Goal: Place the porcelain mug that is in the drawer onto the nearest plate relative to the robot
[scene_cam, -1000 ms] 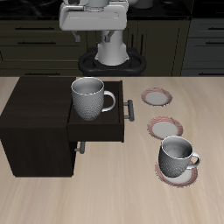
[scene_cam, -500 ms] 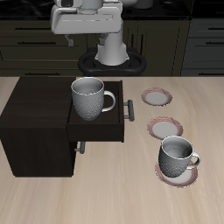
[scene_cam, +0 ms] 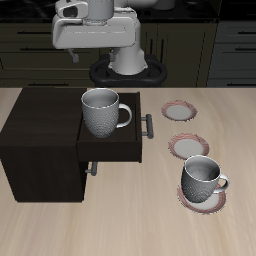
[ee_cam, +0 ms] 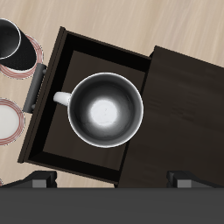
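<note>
Directly beneath the end effector (scene_cam: 93, 52), porcelain mug (ee_cam: 106, 110) sits untouched.

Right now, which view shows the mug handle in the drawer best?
Exterior view: it looks obliquely at the mug in the drawer, handle seen as a loop. The wrist view shows the mug from above, handle seen as a short stub.
</note>
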